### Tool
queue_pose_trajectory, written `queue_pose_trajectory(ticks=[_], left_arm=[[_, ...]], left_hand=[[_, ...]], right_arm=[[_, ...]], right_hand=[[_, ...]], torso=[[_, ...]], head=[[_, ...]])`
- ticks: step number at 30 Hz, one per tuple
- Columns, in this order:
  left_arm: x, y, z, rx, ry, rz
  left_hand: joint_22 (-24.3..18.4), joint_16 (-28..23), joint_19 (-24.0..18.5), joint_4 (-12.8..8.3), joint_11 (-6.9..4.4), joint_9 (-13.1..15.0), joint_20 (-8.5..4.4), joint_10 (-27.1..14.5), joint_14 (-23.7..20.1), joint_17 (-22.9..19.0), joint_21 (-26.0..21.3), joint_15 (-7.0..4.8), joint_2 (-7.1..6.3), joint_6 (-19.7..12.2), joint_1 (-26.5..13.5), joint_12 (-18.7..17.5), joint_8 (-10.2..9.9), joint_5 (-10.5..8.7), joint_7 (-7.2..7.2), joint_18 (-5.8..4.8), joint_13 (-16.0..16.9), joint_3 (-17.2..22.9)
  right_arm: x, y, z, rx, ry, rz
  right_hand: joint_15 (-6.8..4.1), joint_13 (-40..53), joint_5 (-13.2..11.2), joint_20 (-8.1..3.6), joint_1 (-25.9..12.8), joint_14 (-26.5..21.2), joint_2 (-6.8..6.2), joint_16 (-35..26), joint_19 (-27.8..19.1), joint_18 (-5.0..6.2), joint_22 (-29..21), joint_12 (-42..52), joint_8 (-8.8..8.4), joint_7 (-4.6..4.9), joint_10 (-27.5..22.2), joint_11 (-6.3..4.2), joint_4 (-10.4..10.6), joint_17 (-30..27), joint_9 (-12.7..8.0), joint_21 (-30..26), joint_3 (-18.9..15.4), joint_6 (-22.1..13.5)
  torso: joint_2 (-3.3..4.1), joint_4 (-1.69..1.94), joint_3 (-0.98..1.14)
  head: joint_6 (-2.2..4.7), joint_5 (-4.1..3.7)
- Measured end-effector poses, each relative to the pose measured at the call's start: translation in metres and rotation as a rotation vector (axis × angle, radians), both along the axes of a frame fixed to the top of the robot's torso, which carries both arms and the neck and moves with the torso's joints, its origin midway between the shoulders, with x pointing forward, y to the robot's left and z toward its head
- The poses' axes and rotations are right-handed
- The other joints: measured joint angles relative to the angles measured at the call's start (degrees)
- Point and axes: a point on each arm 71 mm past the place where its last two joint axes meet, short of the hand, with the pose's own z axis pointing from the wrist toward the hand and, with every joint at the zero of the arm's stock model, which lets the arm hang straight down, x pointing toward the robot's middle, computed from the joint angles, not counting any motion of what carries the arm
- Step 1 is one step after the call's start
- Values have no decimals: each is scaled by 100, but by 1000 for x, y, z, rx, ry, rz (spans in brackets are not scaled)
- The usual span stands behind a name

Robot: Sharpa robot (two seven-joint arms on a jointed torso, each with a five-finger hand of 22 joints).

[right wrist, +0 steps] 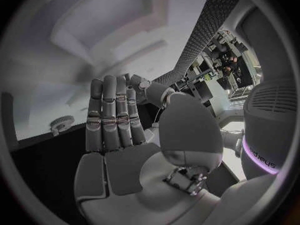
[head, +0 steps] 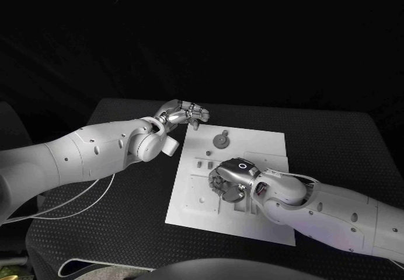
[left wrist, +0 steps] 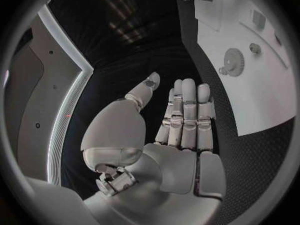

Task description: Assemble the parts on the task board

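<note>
1. Head view shows the white task board point(head: 253, 146) lying flat in the middle of the black bench point(head: 337, 140), with both arms reaching in over it

2. Right hand point(head: 232, 179) is low over the middle of the board, palm down. In the right wrist view its fingers point(right wrist: 109, 120) stand straight and side by side with the thumb tip close to them, so it is nearly closed, most likely on a small part. Whether it touches the board I cannot tell

3. Left hand point(head: 181, 112) sits at the board's far left corner, just off its edge over the bench. The left wrist view shows its fingers point(left wrist: 187, 110) extended together, the thumb apart and the palm bare, so it is open and carries nothing

4. A round grey gear point(head: 220, 141) lies flat on the far part of the board, apart from both hands; it also shows in the left wrist view point(left wrist: 234, 62), with a small peg-like part point(left wrist: 254, 48) just beside it

5. Judging by this, a small part is most likely picked up already. The left hand seems parked clear of the board so the right has room to work, and the gear looks like the likeliest piece to fetch next
</note>
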Motion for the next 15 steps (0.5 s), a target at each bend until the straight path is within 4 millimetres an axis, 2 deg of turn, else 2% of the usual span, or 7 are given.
queue_pose_trajectory(ticks=[15], left_arm=[[-1, -2, 0, -2, 2, -5]], left_hand=[[3, 0, 0, 0, -1, 1, 0, -1, 0, 5, 0, 0, 0, -1, 0, 0, 0, 0, -1, 0, 1, 0]], right_arm=[[-2, 7, -4, -28, -10, 12]], right_hand=[[0, 36, 0, 0, 0, 0, 0, -23, 0, 1, 3, -7, 2, -12, 2, 0, -16, 11, -4, 0, 16, -29]], torso=[[-1, 8, -7]], head=[[-18, -3]])
